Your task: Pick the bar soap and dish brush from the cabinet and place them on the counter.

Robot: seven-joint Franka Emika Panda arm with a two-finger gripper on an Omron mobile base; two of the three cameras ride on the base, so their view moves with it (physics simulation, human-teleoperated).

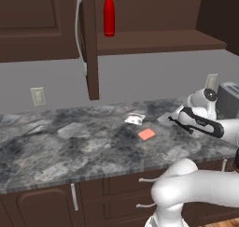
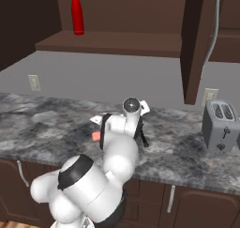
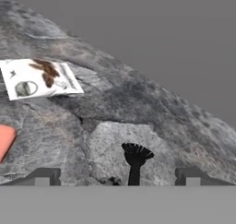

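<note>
hand view: dish brush (image 3: 135,159) lies on counter (image 3: 138,112) between spread fingertips (image 3: 44,176) | left base view: bar soap (image 1: 146,134) mid-counter, brush beside gripper

You're working in a home kitchen: marbled stone counter (image 1: 56,146) under the gripper (image 3: 117,176), dark wooden cabinet (image 1: 32,25) above it, toaster (image 2: 220,124) to its right, wall outlet (image 1: 38,96) behind.
</note>
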